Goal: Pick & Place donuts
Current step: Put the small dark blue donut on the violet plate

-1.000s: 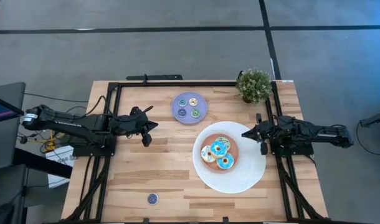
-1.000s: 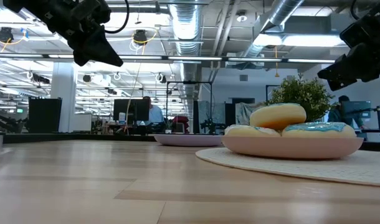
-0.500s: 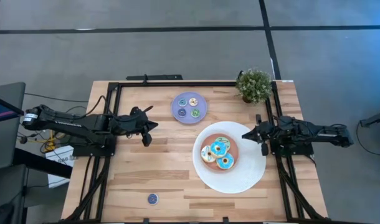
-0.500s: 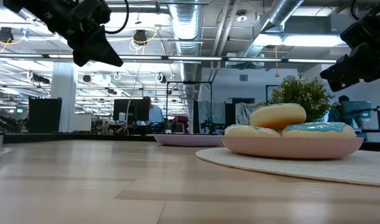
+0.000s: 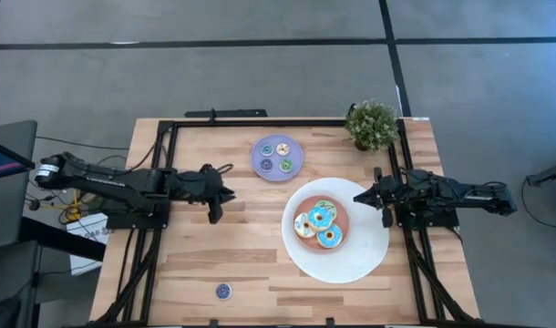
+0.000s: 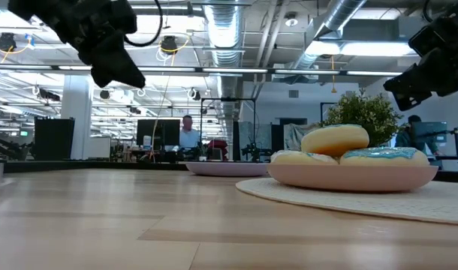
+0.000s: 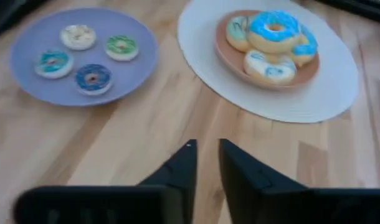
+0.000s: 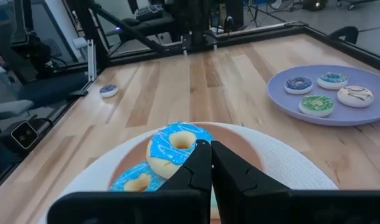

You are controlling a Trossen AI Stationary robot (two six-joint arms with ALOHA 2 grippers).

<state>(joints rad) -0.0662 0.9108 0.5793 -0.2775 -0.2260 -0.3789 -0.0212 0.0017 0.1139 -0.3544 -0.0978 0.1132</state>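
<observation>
Several larger donuts (image 5: 318,225) are piled on the pink plate on the big white placemat (image 5: 360,260); in the left wrist view a blue one (image 7: 274,28) tops the pile. Several tiny donuts (image 7: 92,76) lie on the lavender plate (image 5: 277,157). One tiny blue donut (image 5: 223,291) lies alone on the table near its near edge. My left gripper (image 5: 219,196) hovers left of both plates, empty, its fingers a narrow gap apart (image 7: 207,149). My right gripper (image 5: 360,198) hovers over the white placemat's right rim, shut and empty (image 8: 208,148).
A small potted plant (image 5: 372,124) stands at the far right corner, beyond the white placemat. A black frame (image 5: 260,123) runs along the table's far edge and down both sides. Bare wood lies between the left gripper and the near edge.
My left gripper has moved a little toward the table's near edge, tipping slightly down.
</observation>
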